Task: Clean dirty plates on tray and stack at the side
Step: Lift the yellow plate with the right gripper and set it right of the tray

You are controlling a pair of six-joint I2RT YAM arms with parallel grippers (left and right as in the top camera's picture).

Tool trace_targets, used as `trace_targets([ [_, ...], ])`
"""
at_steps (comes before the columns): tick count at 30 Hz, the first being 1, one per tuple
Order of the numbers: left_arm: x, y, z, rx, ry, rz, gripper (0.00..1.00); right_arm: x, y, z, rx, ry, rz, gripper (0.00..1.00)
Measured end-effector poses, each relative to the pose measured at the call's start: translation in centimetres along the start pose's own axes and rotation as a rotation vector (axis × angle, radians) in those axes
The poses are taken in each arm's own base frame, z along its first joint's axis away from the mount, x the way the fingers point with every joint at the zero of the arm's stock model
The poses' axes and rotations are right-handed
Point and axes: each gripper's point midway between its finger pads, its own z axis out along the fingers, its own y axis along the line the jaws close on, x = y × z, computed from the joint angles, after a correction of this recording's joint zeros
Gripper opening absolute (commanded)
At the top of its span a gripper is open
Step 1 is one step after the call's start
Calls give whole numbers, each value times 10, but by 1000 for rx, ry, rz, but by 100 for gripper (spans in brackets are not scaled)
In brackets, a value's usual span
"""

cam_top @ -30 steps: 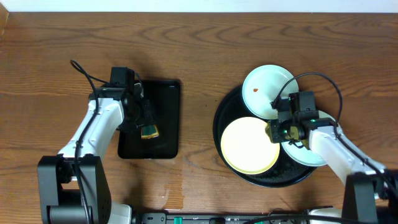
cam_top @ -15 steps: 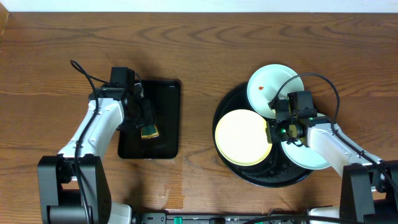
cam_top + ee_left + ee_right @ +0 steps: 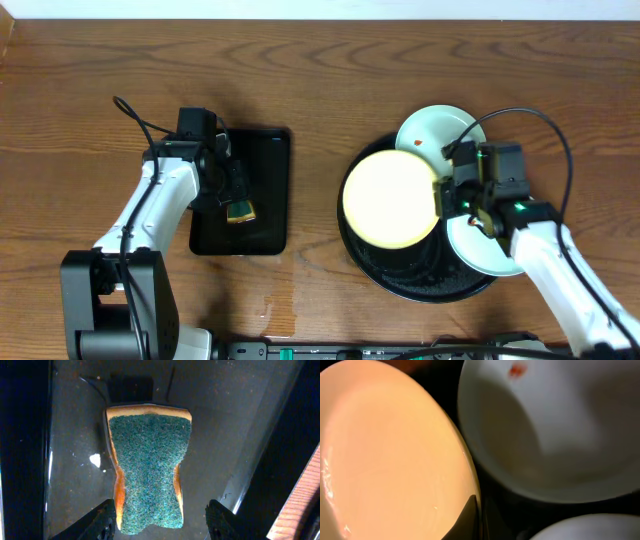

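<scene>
Shifting yellow plate (image 3: 392, 198) leftward since a second ago, now holding it over the left half of the tray (image 3: 400, 288), pinching its rim tight in the right gripper (image 3: 441, 199). Risking a slip off that thin glossy edge, or clipping the spotted mint plate (image 3: 432, 130) touching alongside. Keeping left gripper (image 3: 160, 520) spread astride sponge (image 3: 147, 467), not squeezing. Working on dark wood table (image 3: 320, 80), ending at a pale strip (image 3: 320, 8) beyond.

Even light, yellow plate (image 3: 385, 460) blurred, glary

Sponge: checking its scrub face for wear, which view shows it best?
Left wrist: the sponge sits large mid-frame, green face toward the camera. Overhead shows it small, by the left gripper. Right wrist misses it.
</scene>
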Motion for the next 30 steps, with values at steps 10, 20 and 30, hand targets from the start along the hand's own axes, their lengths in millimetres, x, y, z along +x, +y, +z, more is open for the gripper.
trace_targets([
  [10,0,0,0,0,0,0,59,-58,-21,-41,213,-253,-177,1],
  [20,0,0,0,0,0,0,59,-77,13,-53,342,-315,-472,1],
  [30,0,0,0,0,-1,0,59,-91,27,-69,530,-368,-594,1],
])
